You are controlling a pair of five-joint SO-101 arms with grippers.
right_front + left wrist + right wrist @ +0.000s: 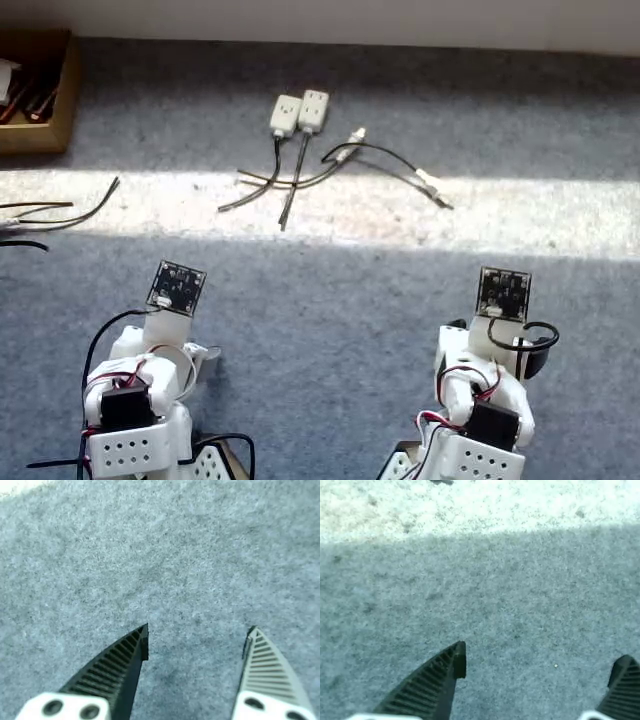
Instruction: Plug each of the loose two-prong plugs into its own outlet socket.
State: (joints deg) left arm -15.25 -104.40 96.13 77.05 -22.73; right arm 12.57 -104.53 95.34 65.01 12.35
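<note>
Outlet sockets (pixel 286 114) and loose plugs (pixel 430 181) lie upper centre on the tabletop (pixel 400 300).
Left gripper (pixel 197 640) and right gripper (pixel 541 662) open, empty.

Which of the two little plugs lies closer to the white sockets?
The plug right beside the sockets; the other plug lies farther off, in the sunlit strip.

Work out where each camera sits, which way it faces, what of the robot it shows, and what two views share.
High view: fixed overhead, facing down on the table, sockets and plugs; one arm and a second arm show.
Left wrist view: on the left arm, facing down at the table; open left claw shows.
Right wrist view: on the right arm, likewise; open right claw shows.
Shared: sunlit band, in high and right wrist views.
</note>
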